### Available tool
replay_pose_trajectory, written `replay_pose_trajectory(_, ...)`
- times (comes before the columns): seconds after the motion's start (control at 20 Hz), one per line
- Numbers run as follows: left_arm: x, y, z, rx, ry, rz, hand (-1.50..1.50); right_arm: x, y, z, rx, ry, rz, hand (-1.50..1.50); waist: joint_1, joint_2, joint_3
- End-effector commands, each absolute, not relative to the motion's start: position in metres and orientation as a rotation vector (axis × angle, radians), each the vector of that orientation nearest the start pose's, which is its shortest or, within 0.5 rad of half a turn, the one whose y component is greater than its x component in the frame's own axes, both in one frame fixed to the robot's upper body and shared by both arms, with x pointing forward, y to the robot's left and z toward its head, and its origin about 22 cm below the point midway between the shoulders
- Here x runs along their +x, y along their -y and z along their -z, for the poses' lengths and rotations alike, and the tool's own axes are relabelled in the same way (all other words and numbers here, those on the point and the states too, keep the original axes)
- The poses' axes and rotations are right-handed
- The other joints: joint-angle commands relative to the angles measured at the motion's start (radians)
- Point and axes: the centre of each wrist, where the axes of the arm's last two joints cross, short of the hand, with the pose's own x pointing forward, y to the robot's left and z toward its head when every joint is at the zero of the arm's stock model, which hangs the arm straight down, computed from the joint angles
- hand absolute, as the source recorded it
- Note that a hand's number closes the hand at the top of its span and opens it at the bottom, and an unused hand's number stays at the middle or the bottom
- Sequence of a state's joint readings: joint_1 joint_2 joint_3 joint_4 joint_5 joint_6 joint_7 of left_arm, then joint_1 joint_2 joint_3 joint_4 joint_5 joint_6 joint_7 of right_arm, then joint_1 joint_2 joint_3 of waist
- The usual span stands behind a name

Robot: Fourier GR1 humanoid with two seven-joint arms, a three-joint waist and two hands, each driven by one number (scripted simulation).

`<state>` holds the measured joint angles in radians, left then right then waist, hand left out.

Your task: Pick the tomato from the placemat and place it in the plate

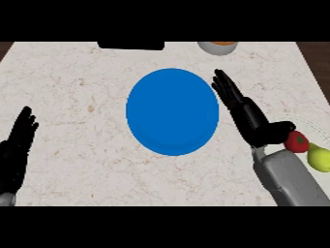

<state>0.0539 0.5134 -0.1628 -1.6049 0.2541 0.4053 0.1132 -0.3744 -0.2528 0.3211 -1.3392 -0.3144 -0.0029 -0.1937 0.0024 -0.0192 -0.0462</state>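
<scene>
While the tomato (296,141) lies on the pale placemat (329,137) at the counter's (74,87) right side, touching a yellow-green pear (322,159) just below it, no hand has hold of it. Right hand (247,114): fingers straight and extended up the view, between the blue plate (172,112) and the placemat, thumb close to the tomato; contact cannot be confirmed. Left hand (10,150): open, fingers up, resting near the left edge, holding nothing. Plate sits mid-counter, nothing on it. A bowl (218,47) with orange contents and a dark object (131,45) stand at the far edge.
</scene>
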Motion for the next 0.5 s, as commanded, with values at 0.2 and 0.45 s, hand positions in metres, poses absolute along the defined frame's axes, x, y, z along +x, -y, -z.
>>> replay_pose_trajectory(0.2, 0.277, -0.292, -0.099, 0.262, 1.737, 0.168, 0.0, 0.342, 0.217, -0.054, 0.316, 1.827, -0.53, 1.5, -0.009, 0.028, 0.047)
replay_pose_trajectory(0.45, 0.272, -0.276, -0.102, 0.179, 1.746, 0.212, 0.0, 0.329, 0.279, -0.023, -0.507, 1.585, -0.831, 1.5, -0.029, 0.026, 0.044)
